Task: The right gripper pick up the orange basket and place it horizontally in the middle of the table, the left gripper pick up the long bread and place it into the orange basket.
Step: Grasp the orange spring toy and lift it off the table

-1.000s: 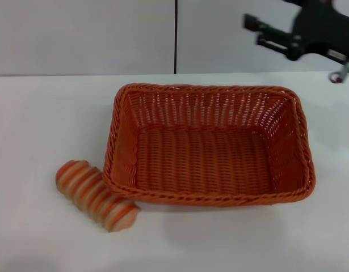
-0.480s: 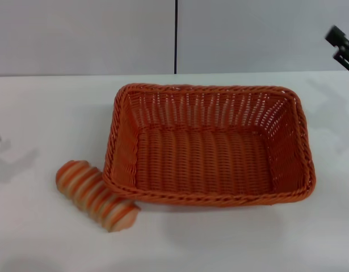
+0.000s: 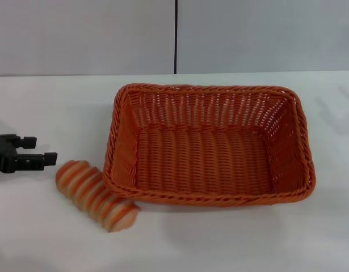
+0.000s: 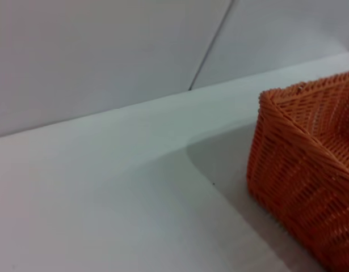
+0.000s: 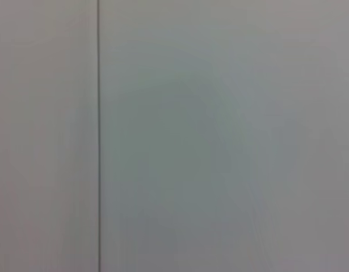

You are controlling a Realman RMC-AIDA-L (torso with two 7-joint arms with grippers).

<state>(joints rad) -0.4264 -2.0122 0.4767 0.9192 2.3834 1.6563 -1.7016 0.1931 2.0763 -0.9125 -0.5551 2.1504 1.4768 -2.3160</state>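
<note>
The orange basket (image 3: 211, 144) lies lengthwise across the middle of the white table, empty; one of its corners (image 4: 310, 170) shows in the left wrist view. The long bread (image 3: 95, 194), striped orange and cream, lies on the table against the basket's front left corner. My left gripper (image 3: 39, 151) has come in from the left edge of the head view, just left of and slightly behind the bread, its two black fingers apart with nothing between them. The right gripper is out of view; its wrist view shows only the grey wall.
The white table (image 3: 231, 238) stretches around the basket, with bare surface in front and to the right. A grey wall with a dark vertical seam (image 3: 176, 37) stands behind the table.
The right arm has withdrawn out of the upper right of the head view. The left gripper has entered from the left and moved toward the bread. Basket and bread have not moved.
</note>
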